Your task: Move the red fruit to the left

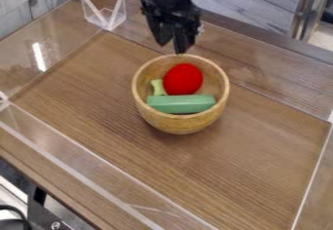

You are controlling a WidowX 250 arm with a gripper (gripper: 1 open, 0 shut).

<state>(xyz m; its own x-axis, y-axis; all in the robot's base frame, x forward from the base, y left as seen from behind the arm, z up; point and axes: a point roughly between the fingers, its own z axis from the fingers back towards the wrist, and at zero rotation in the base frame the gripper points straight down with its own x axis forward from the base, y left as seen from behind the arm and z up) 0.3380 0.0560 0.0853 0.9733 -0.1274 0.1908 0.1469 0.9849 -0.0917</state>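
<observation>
- The red fruit (184, 76) is seen inside a round wooden bowl (180, 118) that stands near the middle of the wooden bench (247, 166).
- The fruit is placed toward the back of the bowl, touching or just beside the long green vegetable (181, 103), which is laid across the front half of the bowl.
- A small pale green piece (156, 85) is seen at the left of the fruit, close against the bowl's inner wall; whether it touches the fruit cannot be told.
- The black pincer (173, 47) is held above the far rim of the bowl, pointing steeply downward, with its tips clear of the fruit and of the bowl.
- The picture is blurred around the tips; the two dark fingers (158, 37) are seen side by side with a narrow gap, so the pincer is read as apart, and nothing is gripped between them.
- The fruit is not touched by the pincer; bare space is visible between the tips and the top of the fruit.
- The bench is enclosed by low clear plastic walls (65, 141), and a clear folded stand (101, 13) is seen at the far left corner.
- The bowl is set well apart from every wall.
</observation>
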